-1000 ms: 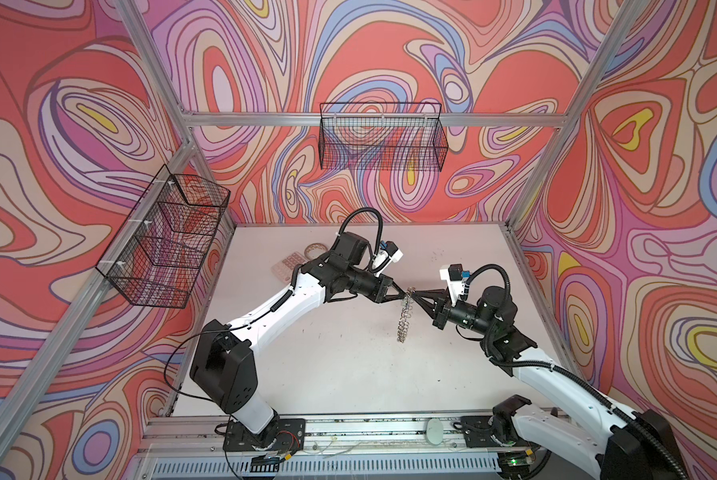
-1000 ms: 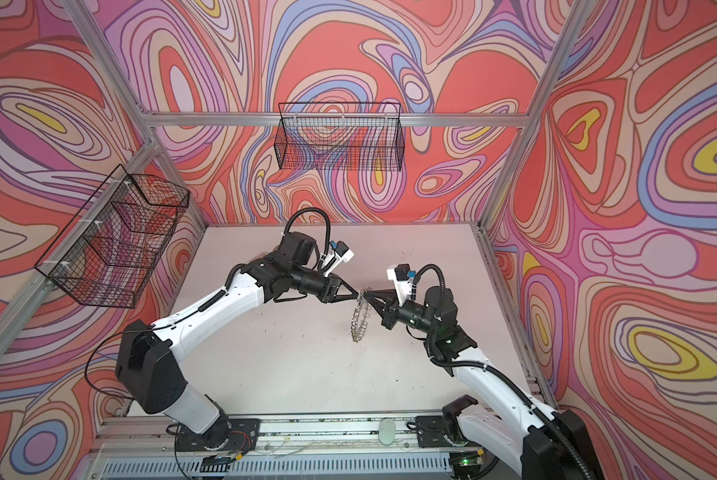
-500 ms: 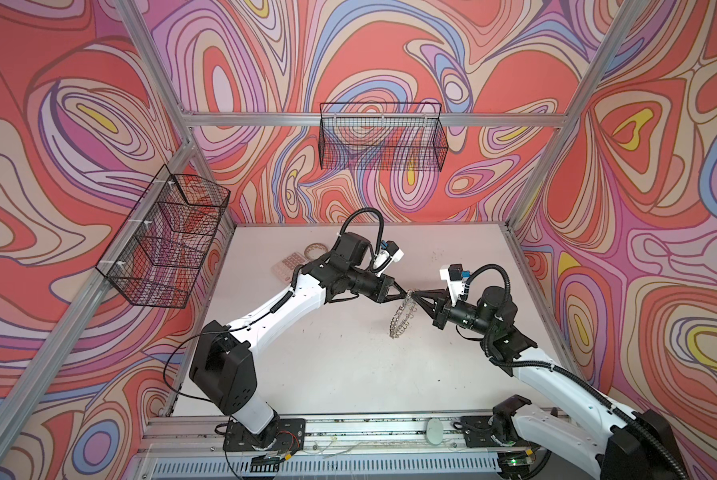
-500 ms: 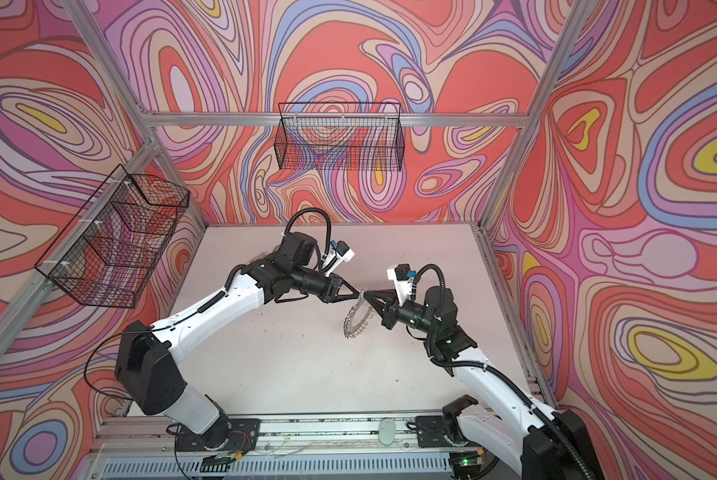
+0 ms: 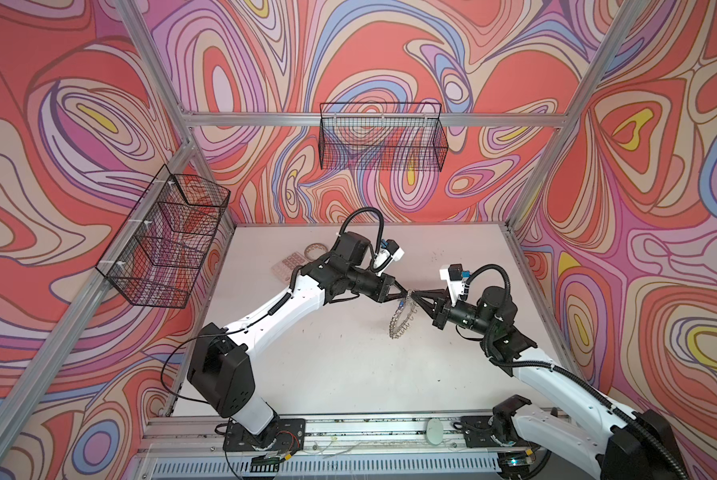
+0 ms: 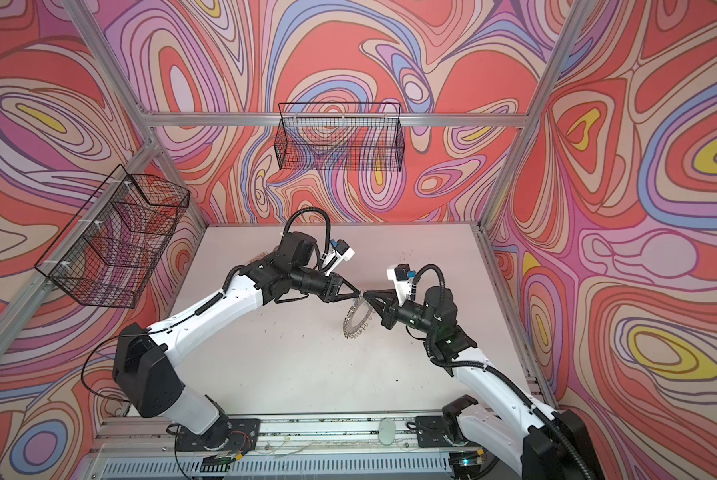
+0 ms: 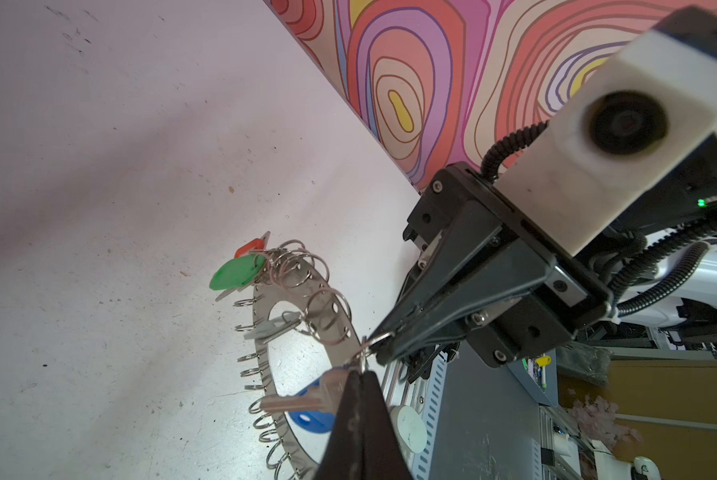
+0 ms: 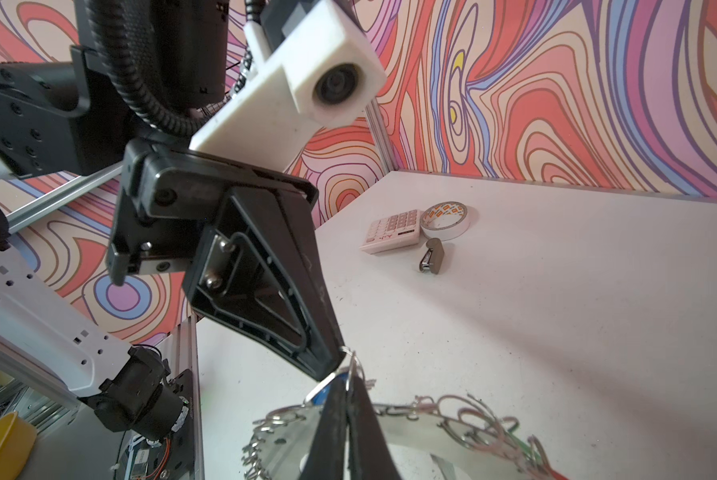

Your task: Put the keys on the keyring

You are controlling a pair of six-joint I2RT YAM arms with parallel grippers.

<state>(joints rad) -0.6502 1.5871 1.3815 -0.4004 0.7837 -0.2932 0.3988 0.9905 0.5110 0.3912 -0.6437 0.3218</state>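
Observation:
Both grippers meet tip to tip above the table's middle. The keyring [image 5: 399, 320], a grey disc fringed with wire loops, hangs tilted below them in both top views. My right gripper [image 8: 348, 386] is shut on one wire loop at the keyring's [image 8: 415, 424] upper rim. My left gripper [image 7: 363, 374] is shut at the same loop, on a silver key [image 7: 294, 401] with a blue tag [image 7: 311, 417]. Keys with a green tag [image 7: 236, 272] and a red-orange tag [image 7: 250, 248] hang on loops at the far rim. Another silver key [image 7: 271, 326] lies across the hole.
A calculator [image 8: 394, 235], a tape roll [image 8: 446, 220] and a small stapler [image 8: 431, 259] lie at the table's back left. Wire baskets hang on the back wall [image 5: 383, 141] and the left wall [image 5: 165, 245]. A pale oval disc [image 5: 434, 432] sits on the front rail.
The hanging keyring has turned from edge-on to more face-on and swung slightly left. Both grippers stay shut and nearly in place.

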